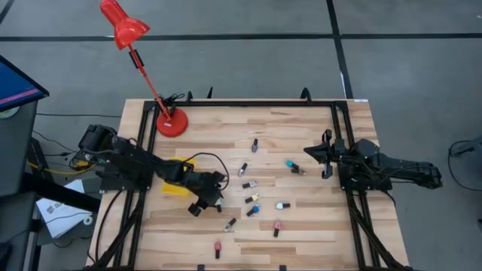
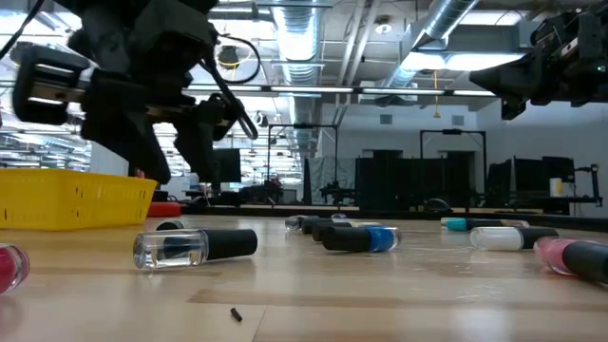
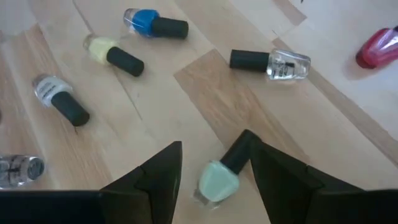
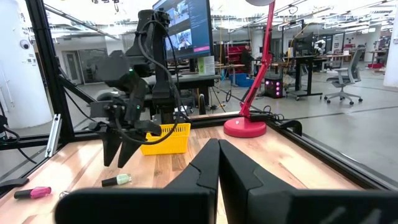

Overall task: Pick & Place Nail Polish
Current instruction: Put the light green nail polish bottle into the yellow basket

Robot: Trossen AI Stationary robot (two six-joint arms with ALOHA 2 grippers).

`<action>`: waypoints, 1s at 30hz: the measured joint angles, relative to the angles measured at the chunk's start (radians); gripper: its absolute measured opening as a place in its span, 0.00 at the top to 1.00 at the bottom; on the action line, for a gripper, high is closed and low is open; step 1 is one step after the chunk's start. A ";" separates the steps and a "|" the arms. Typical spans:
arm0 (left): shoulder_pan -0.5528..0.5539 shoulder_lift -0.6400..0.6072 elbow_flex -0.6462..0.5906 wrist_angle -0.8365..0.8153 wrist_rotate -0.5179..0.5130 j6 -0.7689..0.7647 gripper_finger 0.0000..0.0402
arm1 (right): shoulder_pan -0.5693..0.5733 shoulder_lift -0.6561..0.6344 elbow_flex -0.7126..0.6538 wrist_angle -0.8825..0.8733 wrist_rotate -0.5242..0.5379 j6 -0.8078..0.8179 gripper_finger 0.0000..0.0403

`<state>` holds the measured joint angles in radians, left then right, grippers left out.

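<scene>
Several tiny nail polish bottles lie on their sides on the wooden table, among them a blue one, a yellow one and a clear one. My left gripper is open, hovering a little above a pale green bottle with a dark cap. That bottle lies on the table below and between the fingers, as the left wrist view shows. In the high view the left gripper is left of the table's middle. My right gripper is shut and empty, raised at the table's right side.
A yellow basket stands just behind the left gripper, toward the table's left. A red desk lamp stands on its base at the far left corner. More bottles lie scattered across the table's middle. A black frame edges the table.
</scene>
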<state>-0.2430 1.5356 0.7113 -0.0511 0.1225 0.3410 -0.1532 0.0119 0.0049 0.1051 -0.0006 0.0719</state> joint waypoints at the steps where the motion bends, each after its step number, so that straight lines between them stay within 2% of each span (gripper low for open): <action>1: 0.010 0.000 0.000 0.004 0.015 0.013 0.54 | 0.000 0.000 0.000 0.000 0.000 0.000 1.00; 6: 0.025 0.021 0.000 0.027 0.035 0.090 0.54 | 0.000 0.000 0.000 0.000 0.000 0.000 1.00; 16: 0.006 0.143 0.000 0.093 0.070 0.107 0.54 | 0.000 0.000 0.000 -0.022 0.000 -0.001 1.00; 26: 0.010 0.183 0.000 0.098 0.080 0.125 0.54 | 0.000 0.000 0.000 -0.023 0.000 -0.001 1.00; 30: 0.010 0.185 -0.004 0.102 0.081 0.120 0.59 | 0.000 0.000 0.000 -0.023 0.000 -0.001 1.00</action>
<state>-0.2333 1.7206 0.7071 0.0505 0.2039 0.4612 -0.1532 0.0124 0.0051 0.0826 -0.0002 0.0712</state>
